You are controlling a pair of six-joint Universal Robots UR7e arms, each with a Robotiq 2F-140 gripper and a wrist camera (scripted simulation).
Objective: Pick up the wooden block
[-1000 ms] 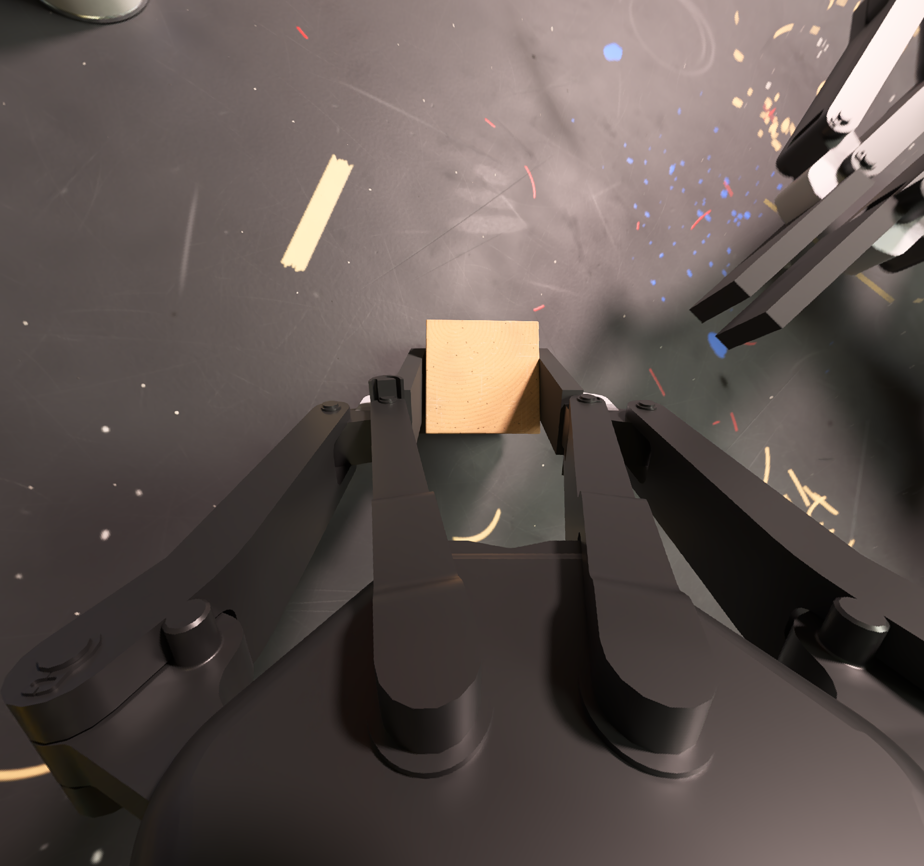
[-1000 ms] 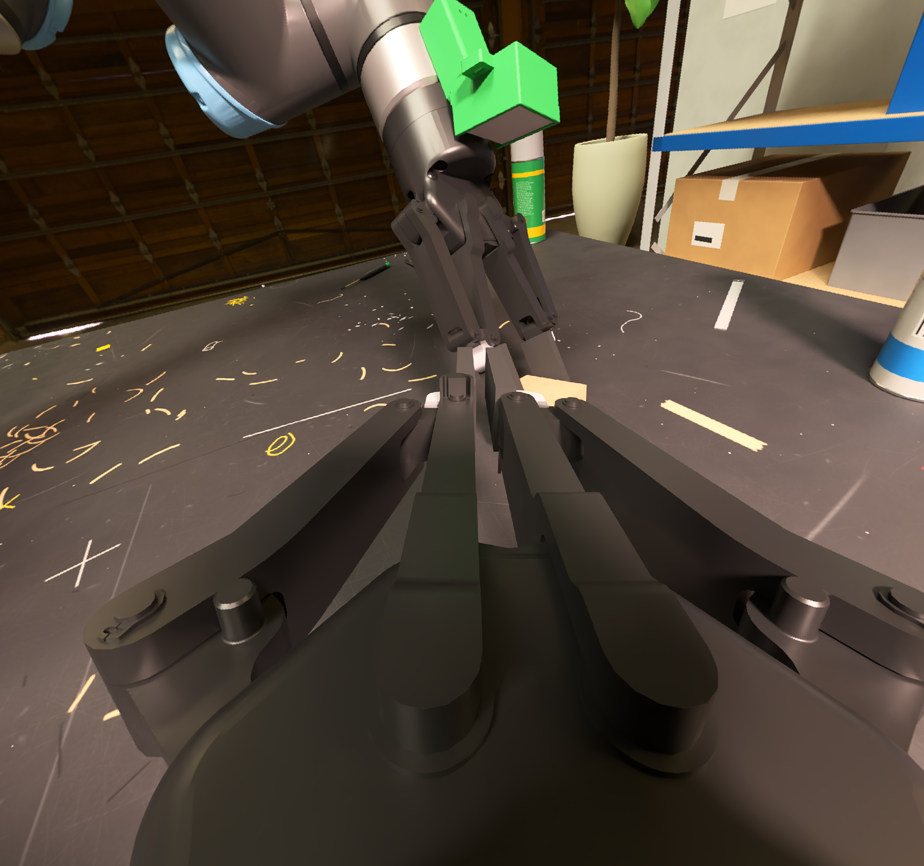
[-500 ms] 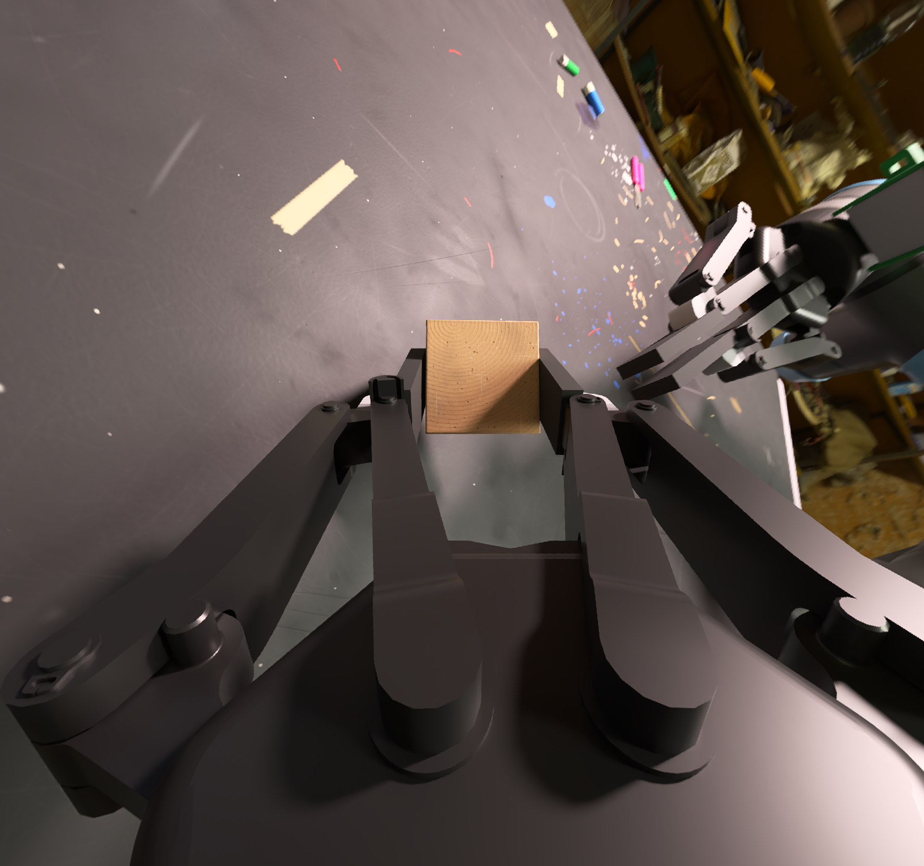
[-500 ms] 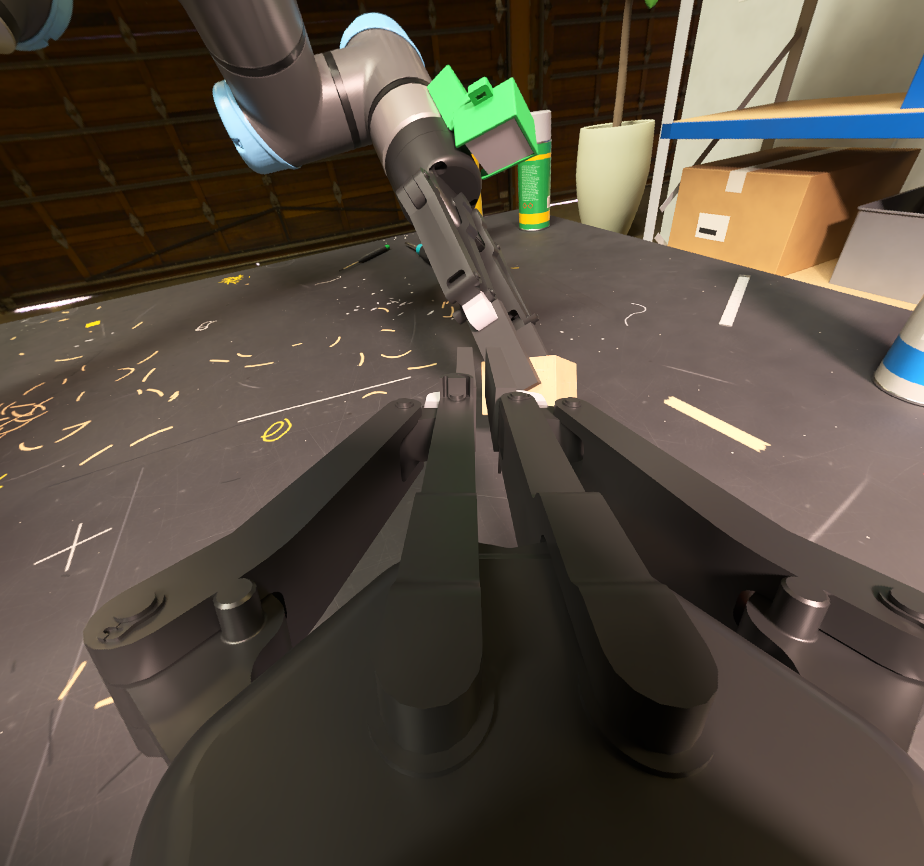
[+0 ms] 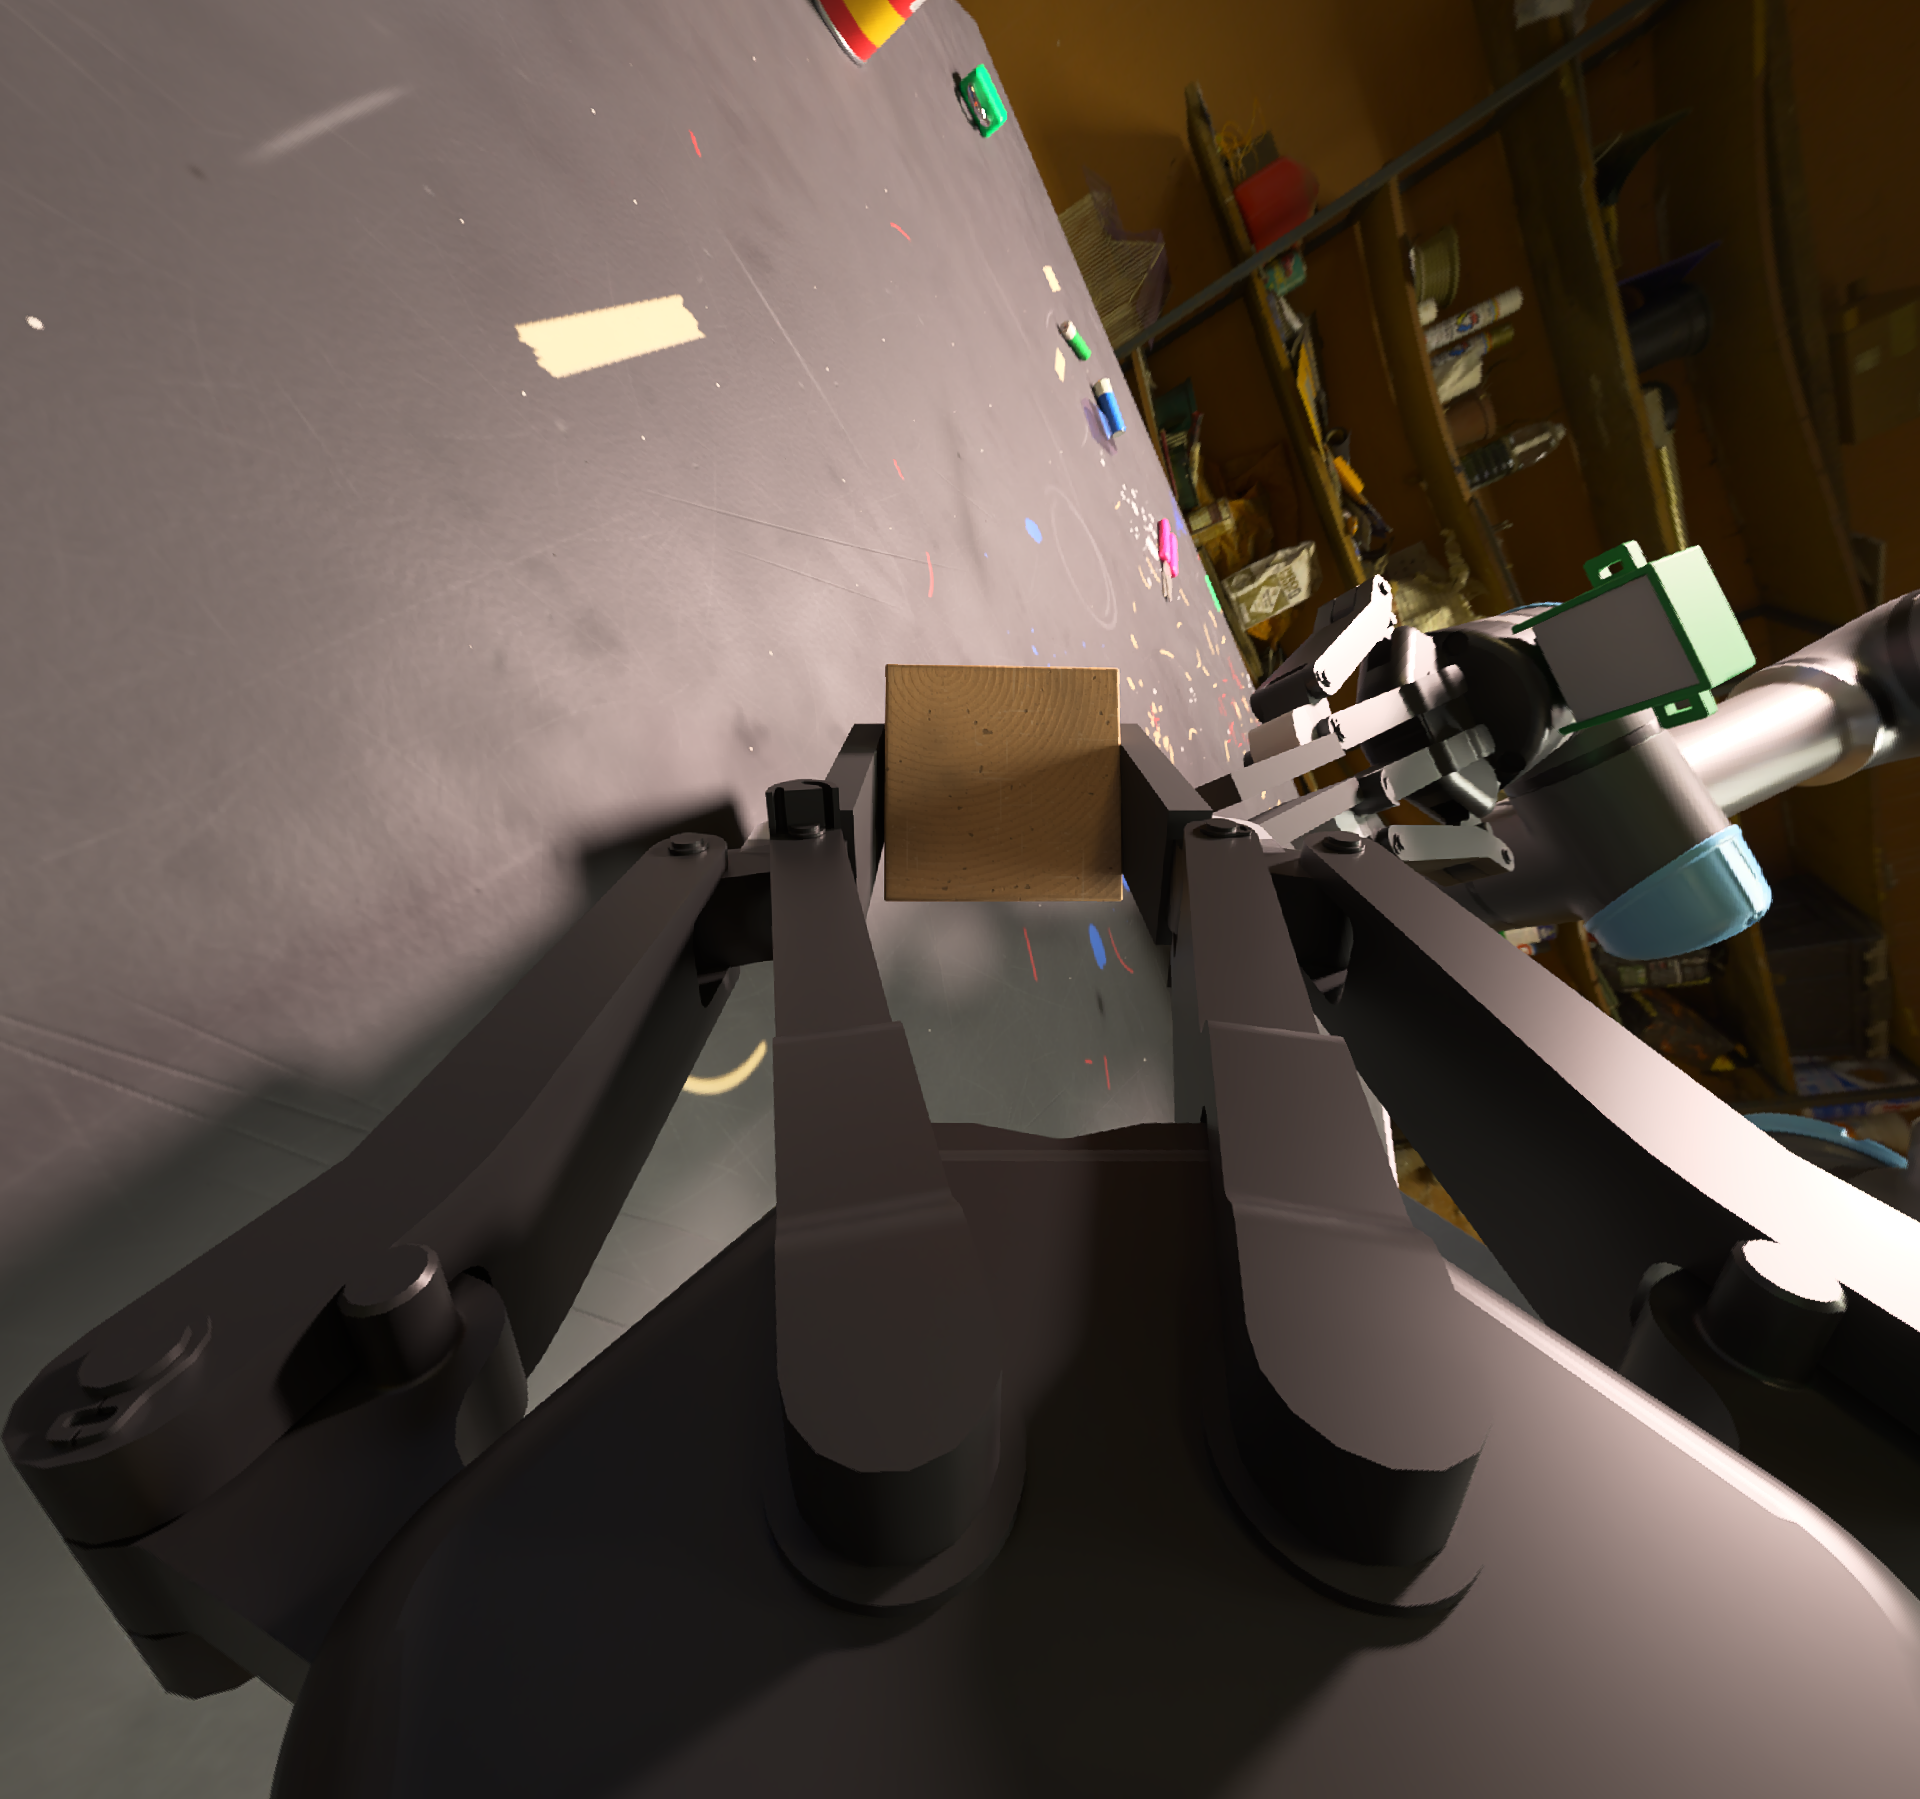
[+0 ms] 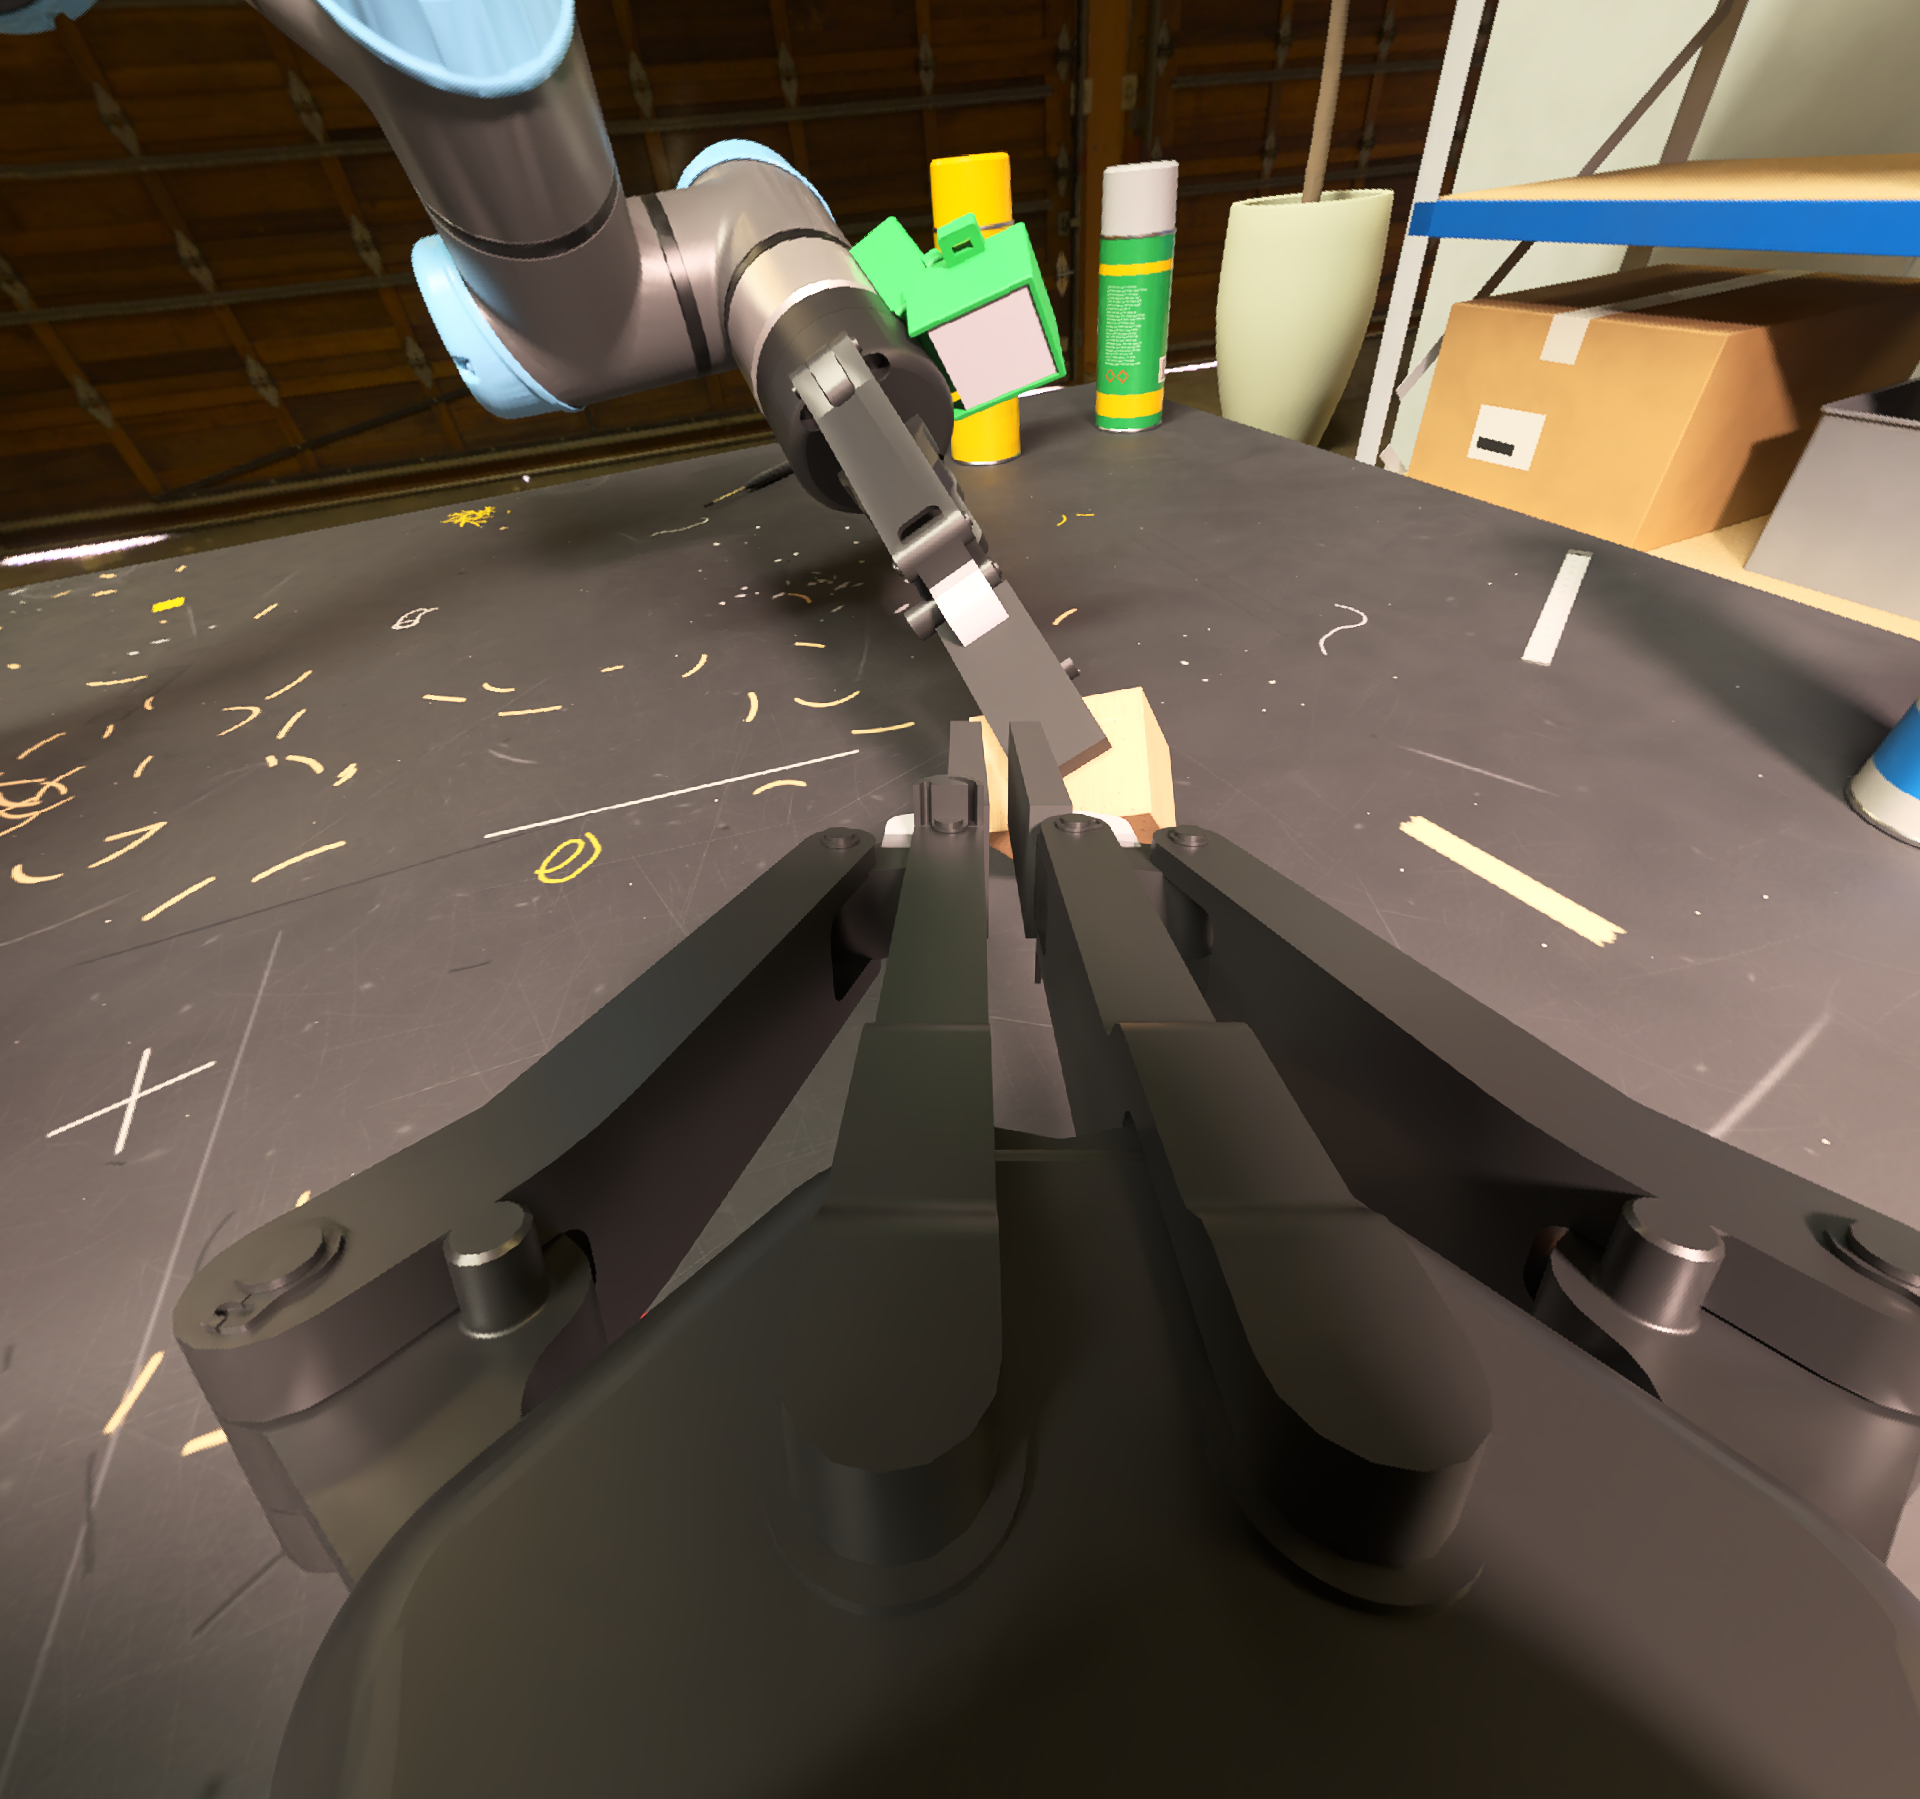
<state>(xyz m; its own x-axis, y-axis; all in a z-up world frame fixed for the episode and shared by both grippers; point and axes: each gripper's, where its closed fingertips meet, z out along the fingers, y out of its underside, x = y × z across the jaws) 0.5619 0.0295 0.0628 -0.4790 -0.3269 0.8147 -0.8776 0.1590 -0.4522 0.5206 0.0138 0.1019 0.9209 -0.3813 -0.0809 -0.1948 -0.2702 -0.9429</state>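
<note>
The left gripper (image 5: 1003, 793) is clamped on the wooden block (image 5: 1003, 783), one pad flat against each of two opposite side faces, so the block fills the gap between the fingertips. In the left wrist view the dark table (image 5: 416, 554) shows beneath the block's near edge, and the block seems to be raised off the surface, though how far is hard to tell. The block looks like a small, stiff cube of plain wood, probably light, with flat parallel faces that suit a two-finger pinch; the smooth wood could slide if the squeeze is weak, so a hold across the middle of the faces seems safest. Just beside the block, the right gripper (image 6: 995, 773) points at it with its fingers drawn nearly together and nothing between them. Beyond the block stand a yellow can (image 6: 971, 191) and a green spray can (image 6: 1135, 295).
</note>
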